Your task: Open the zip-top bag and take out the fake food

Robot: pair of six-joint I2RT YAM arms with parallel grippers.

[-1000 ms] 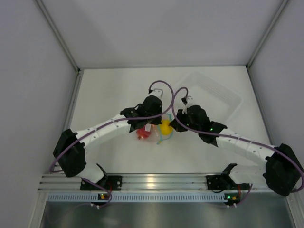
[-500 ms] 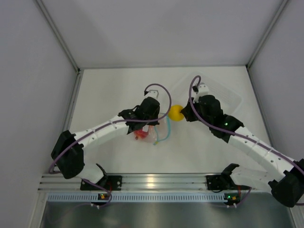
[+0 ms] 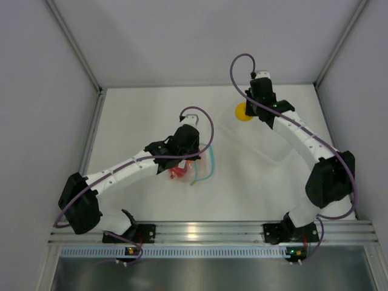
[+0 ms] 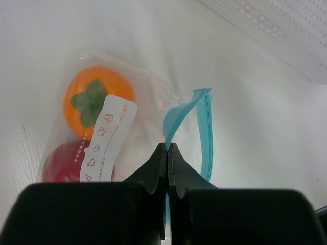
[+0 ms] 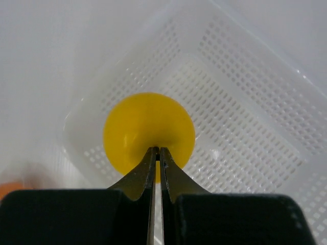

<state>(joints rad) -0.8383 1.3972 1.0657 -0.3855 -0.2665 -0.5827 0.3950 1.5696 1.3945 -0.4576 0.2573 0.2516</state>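
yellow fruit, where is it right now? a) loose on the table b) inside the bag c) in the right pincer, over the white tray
c: the right pincer grips the yellow fruit above the perforated tray.

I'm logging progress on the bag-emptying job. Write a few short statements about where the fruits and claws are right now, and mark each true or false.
1. The right claw grips the yellow toy fruit. True.
2. The yellow toy fruit lies inside the zip-top bag. False: it is out of the bag, held at a corner of the perforated tray.
3. The orange toy fruit and the red toy fruit are inside the bag. True.
4. The left claw is open and clear of the bag. False: it is shut on the bag's edge, right by the blue zip strip.
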